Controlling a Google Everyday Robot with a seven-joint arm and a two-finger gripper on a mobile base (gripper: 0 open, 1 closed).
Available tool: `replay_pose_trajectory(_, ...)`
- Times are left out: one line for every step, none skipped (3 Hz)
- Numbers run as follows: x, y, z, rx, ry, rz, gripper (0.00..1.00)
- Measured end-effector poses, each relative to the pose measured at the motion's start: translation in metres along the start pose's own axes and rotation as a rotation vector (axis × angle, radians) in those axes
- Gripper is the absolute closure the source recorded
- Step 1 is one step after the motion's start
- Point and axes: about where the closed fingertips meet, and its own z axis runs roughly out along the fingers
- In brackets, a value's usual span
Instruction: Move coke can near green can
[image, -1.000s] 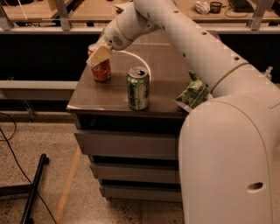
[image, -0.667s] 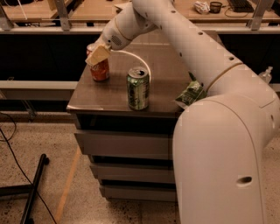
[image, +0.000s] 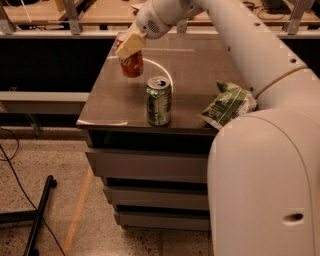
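Observation:
The coke can (image: 132, 64), red-orange, hangs a little above the dark tabletop (image: 110, 100) at its back left. My gripper (image: 127, 46) is shut on its top, and its pale fingers (image: 131, 44) cover the can's upper part. The green can (image: 158, 101), with a silver top, stands upright near the table's front edge, to the right of and nearer than the coke can. A gap lies between the two cans.
A green-and-white snack bag (image: 227, 104) lies at the table's right front, partly behind my arm (image: 250, 45). A thin white curve of reflected light (image: 162, 67) lies behind the green can. Drawers sit under the tabletop. A black stand leg (image: 40, 210) lies on the floor at left.
The coke can has been lifted off the tabletop in my gripper and has shifted slightly toward the green can.

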Motion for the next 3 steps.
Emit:
replay_pose_trajectory(-0.001,-0.008,-0.045,0.057,0.016,-0.016,1.0)
replay_pose_trajectory(0.028,-0.021,-0.093,0.082,0.01,0.015,1.0)
replay_pose_trajectory(0.06,-0.03,-0.129,0.114,-0.002,0.052,1.0)
